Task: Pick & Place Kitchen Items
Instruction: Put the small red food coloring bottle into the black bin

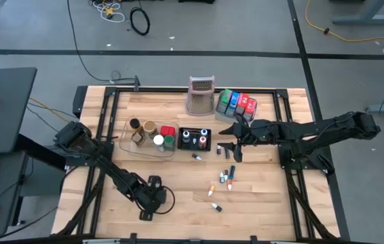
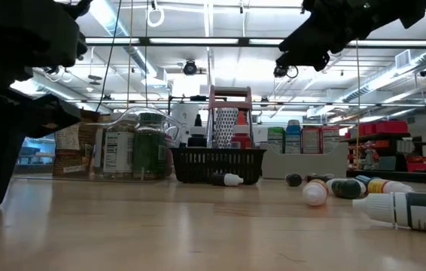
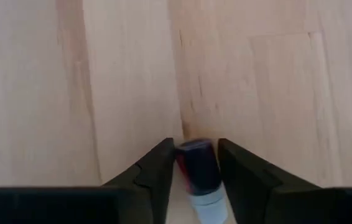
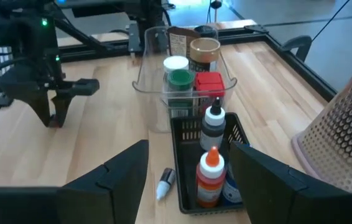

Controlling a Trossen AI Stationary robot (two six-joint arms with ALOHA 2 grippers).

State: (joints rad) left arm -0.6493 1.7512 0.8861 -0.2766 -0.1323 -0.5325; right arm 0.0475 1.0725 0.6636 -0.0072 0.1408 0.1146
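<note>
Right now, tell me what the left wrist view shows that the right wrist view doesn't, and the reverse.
Left wrist only: a small dark white-capped bottle lying between the left gripper's fingers, close up.
Right wrist only: the clear tub of jars, the black mesh basket holding an orange-capped bottle, the grater, and the right gripper open beside them.
Both: the wooden table and the left gripper.

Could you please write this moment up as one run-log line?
left gripper: down at table, fingers around small bottle | right gripper: open, raised beside black mesh basket | loose bottles on table
</note>
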